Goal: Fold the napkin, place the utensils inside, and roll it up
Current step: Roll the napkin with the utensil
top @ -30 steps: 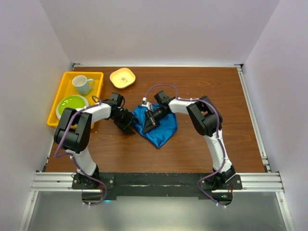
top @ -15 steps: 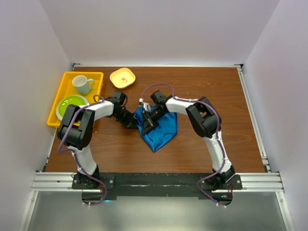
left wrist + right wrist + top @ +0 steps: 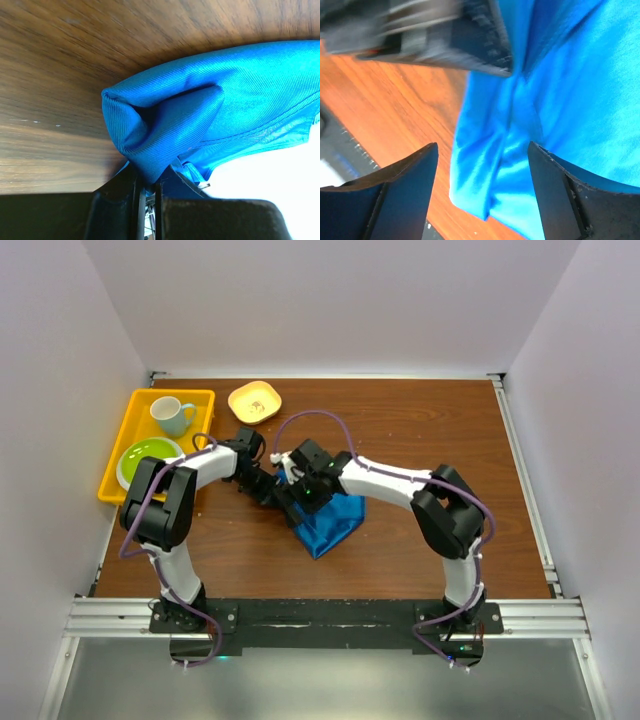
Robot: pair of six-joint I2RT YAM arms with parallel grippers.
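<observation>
The blue napkin (image 3: 332,523) lies bunched on the wooden table, its lower tip pointing to the near edge. My left gripper (image 3: 272,490) is at its left edge. In the left wrist view that gripper (image 3: 147,182) is shut on a thick fold of the napkin (image 3: 200,115). My right gripper (image 3: 306,496) hovers over the napkin's upper left part. In the right wrist view it (image 3: 482,172) stands open, wide apart, with the napkin (image 3: 560,100) below and nothing between the fingers (image 3: 405,195). The utensils are out of view.
A yellow tray (image 3: 175,393) at the back left holds a pale cup (image 3: 172,415) and a green plate (image 3: 148,458). A small yellow bowl (image 3: 254,401) sits beside it. White walls enclose the table on three sides.
My left gripper has shut on the napkin's left edge. My right gripper has let go of the cloth, opened wide and risen a little. The napkin has kept about the same width.
</observation>
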